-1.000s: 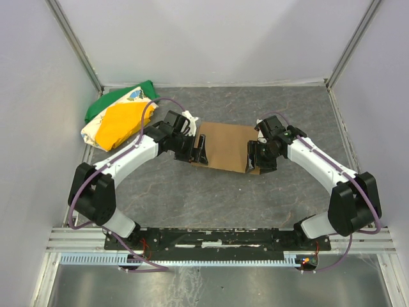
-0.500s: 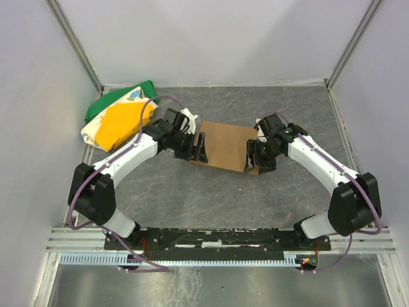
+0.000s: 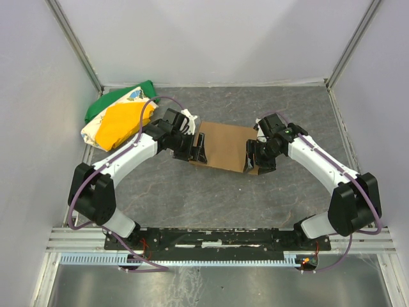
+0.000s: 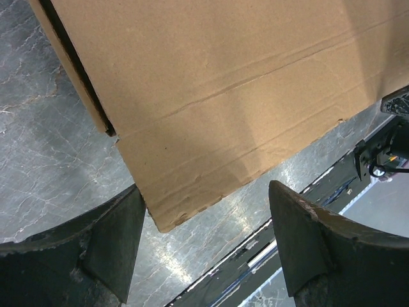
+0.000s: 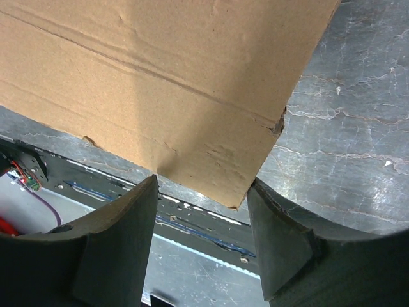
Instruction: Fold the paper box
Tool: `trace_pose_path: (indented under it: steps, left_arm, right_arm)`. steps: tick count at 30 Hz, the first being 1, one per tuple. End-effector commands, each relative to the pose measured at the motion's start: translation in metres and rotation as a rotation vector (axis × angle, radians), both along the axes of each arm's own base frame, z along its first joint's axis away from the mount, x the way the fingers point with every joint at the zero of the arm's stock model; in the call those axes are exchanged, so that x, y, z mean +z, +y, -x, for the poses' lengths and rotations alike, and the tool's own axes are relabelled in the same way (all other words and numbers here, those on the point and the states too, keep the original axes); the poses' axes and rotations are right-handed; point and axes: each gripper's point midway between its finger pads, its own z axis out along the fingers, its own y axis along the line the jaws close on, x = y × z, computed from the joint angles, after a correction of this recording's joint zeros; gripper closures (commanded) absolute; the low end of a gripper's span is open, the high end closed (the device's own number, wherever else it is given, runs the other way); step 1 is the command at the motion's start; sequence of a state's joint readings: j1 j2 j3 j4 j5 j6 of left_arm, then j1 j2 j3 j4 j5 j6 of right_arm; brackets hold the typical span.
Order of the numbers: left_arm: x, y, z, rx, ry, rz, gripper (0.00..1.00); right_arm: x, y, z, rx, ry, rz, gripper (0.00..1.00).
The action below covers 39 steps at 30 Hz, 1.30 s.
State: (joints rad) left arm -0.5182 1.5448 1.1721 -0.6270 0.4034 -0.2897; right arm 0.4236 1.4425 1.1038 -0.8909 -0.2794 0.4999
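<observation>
Left gripper [image 4: 206, 192] wide, a corner of the paper box [image 3: 223, 144] in the gap, clear of one finger [image 4: 307, 243]. Right gripper [image 5: 203, 182] narrower, fingers hugging another corner; pinching or not, cannot tell. Only the top view shows them at opposite ends of the box on the table [image 3: 192, 185]; cloth bundle [image 3: 118, 121] well apart, far left.
</observation>
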Motion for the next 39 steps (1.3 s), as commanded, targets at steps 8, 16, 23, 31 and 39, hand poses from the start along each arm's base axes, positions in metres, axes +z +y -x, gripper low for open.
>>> trace_pose_path:
  steps: [8, 16, 23, 31, 39]
  left_arm:
    - [0.005, -0.002, 0.002, -0.080, -0.029, 0.002, 0.17]
    - [-0.001, 0.001, 0.004, -0.076, -0.018, -0.012, 0.17]
    - [-0.003, 0.001, 0.005, -0.078, -0.010, -0.014, 0.17]
    - [-0.002, 0.000, 0.004, -0.077, -0.006, -0.008, 0.17]
    - [-0.004, 0.004, 0.006, -0.068, -0.008, -0.016, 0.17]
  right_arm:
    - [-0.002, 0.008, -0.002, 0.048, -0.009, -0.031, 0.33]
    - [-0.017, 0.017, 0.000, 0.041, 0.029, -0.079, 0.34]
    - [-0.010, 0.031, 0.003, 0.048, 0.041, -0.166, 0.34]
    - [0.001, 0.042, 0.005, 0.058, 0.055, -0.237, 0.35]
    - [-0.001, 0.040, 0.003, 0.051, 0.051, -0.222, 0.35]
